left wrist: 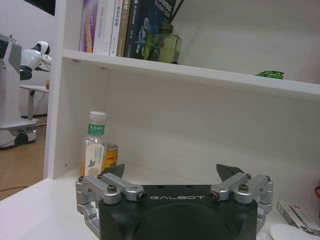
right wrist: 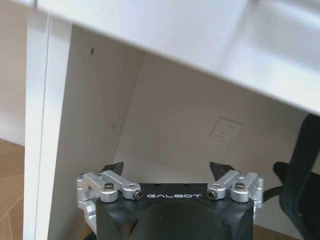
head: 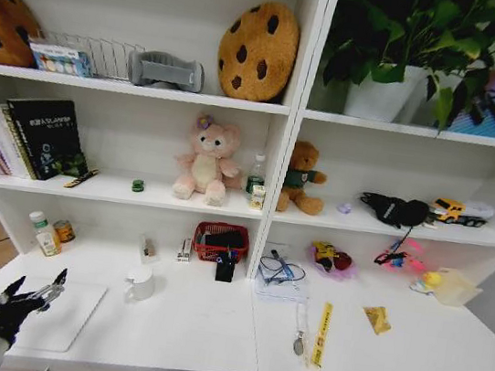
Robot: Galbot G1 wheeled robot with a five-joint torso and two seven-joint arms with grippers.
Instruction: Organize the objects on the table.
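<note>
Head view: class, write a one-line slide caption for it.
Open left gripper hovers over the silver laptop at the white table below cluttered shelves.

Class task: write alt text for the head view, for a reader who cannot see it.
A white desk below white shelves; the left gripper hovers open over a flat silver laptop at the desk's left end. A white mug stands beside it.

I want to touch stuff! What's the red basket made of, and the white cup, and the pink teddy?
The red basket looks like moulded plastic: its sides show a fine grid. The white cup seems ceramic or plastic, smooth and plain; which one is hard to tell. The pink teddy looks like soft plush fabric, with a fuzzy surface.
</note>
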